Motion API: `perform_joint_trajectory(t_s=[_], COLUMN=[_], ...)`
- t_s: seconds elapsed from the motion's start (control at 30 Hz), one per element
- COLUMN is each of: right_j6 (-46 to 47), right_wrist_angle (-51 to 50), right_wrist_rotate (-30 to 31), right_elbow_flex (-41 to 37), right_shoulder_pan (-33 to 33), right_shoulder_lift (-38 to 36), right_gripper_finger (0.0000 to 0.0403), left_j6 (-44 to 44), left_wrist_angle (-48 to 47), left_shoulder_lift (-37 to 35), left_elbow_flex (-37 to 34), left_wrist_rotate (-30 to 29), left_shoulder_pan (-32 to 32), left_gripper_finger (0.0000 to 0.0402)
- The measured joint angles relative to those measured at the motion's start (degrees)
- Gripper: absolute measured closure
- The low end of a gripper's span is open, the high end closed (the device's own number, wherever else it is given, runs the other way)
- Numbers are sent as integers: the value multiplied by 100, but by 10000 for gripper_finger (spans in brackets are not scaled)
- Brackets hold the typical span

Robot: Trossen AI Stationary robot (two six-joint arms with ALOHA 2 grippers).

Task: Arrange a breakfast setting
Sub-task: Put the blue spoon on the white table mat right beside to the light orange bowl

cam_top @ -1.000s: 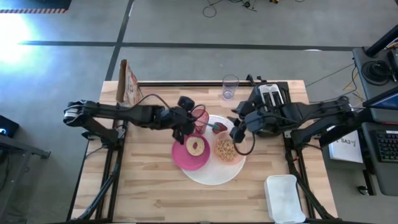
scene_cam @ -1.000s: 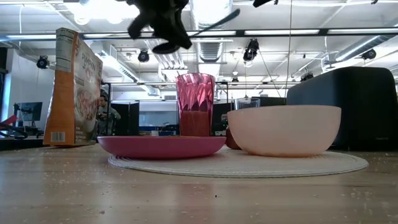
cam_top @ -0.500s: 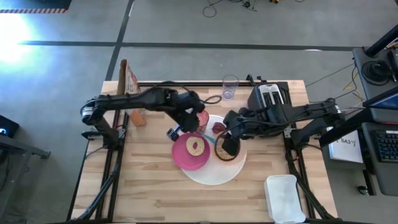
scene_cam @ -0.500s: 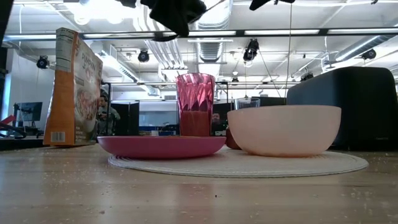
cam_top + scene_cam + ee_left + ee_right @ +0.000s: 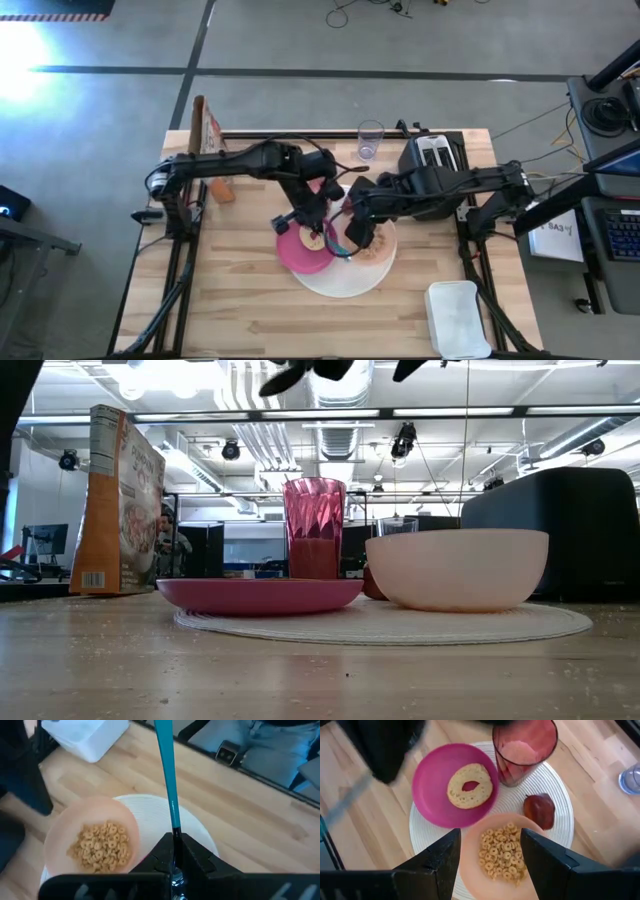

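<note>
My left hand (image 5: 316,226) is up in the air over the magenta plate (image 5: 297,252), and its two fingers (image 5: 196,857) are pinched tight on the teal-handled spoon (image 5: 167,780). The spoon sticks out from my fingers, over the edge of the big white plate (image 5: 192,827) and the wood of the table (image 5: 250,815). My right hand (image 5: 362,228) is just beside my left one, up over the peach bowl (image 5: 500,852). Its two fingers (image 5: 547,855) are spread apart with nothing between them, and the bowl shows in the gap. The bowl has little cereal rings (image 5: 501,851) in it. It sits on the big white plate, next to the magenta plate. The magenta plate sits on the big plate too and has a round bagel half (image 5: 469,785) on it. The pink cup (image 5: 524,747) stands at the far side of the big plate with something pink inside. A dark red fruit (image 5: 539,810) lies on the big plate, close to the cup and the bowl. A clear glass (image 5: 370,139) stands near the far edge of the table. The black toaster (image 5: 434,152) is to the right of it. A cereal box (image 5: 118,500) stands at the far left corner. A white tub (image 5: 457,318) sits at the near right corner of the table.
</note>
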Motion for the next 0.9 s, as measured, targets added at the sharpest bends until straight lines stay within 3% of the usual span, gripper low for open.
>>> perform_joint_trajectory(t_s=[0.3, 0.57, 0.9], right_j6=[7, 7, 59], right_wrist_angle=[-390, -223, -286], right_wrist_rotate=[17, 48, 0], right_elbow_flex=[353, 352, 344], right_shoulder_pan=[4, -2, 4], right_shoulder_lift=[167, 220, 363], right_gripper_finger=[207, 207, 207], left_j6=[153, 326, 329], left_wrist_angle=[-249, 882, 1682], left_shoulder_lift=[354, 574, 560], left_elbow_flex=[-59, -98, -100], left_wrist_rotate=[-192, -1113, -1154], left_shoulder_pan=[2, 13, 4], left_gripper_finger=[401, 401, 401])
